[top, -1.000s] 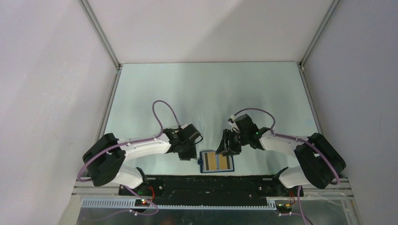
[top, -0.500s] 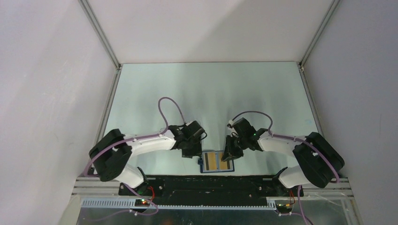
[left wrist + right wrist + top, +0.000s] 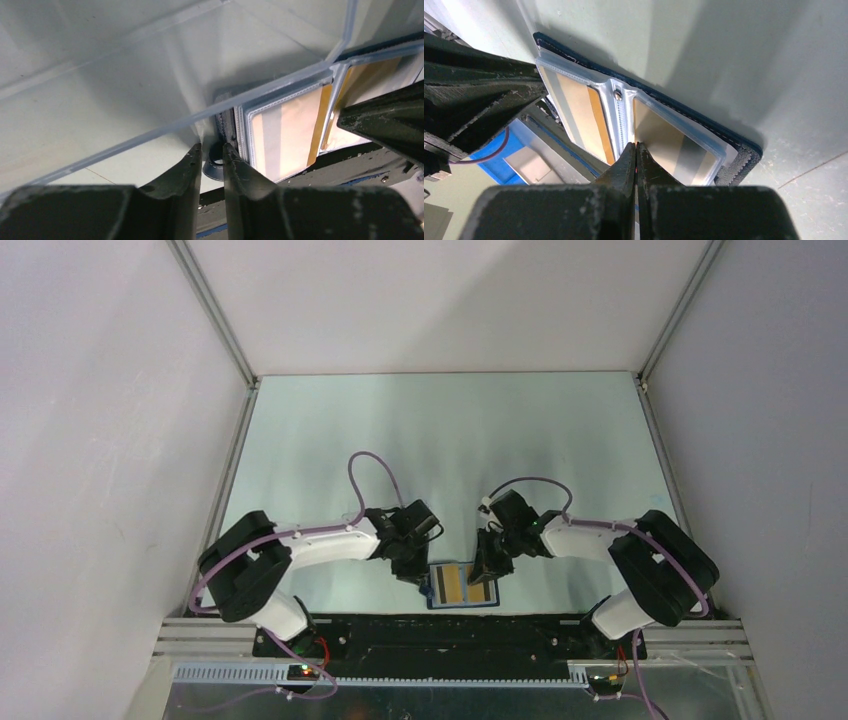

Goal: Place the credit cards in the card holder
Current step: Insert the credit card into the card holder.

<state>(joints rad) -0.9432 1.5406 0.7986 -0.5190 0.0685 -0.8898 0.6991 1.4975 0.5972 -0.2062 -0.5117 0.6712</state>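
Note:
The card holder lies open near the table's front edge, with a gold-tan credit card in its left clear sleeve and another in its right. My left gripper is at the holder's left edge. In the left wrist view its fingers stand a narrow gap apart over the snap tab, beside a sleeved card. My right gripper is shut, its tips at the holder's centre spine between the two cards. Nothing shows between them.
A clear plastic edge crosses the left wrist view close to the camera. The black base rail runs just in front of the holder. The right gripper's finger shows at the right of the left wrist view.
My left gripper has moved right to the holder's left edge. My right gripper has moved left and down onto the holder's middle. The holder has stayed in place.

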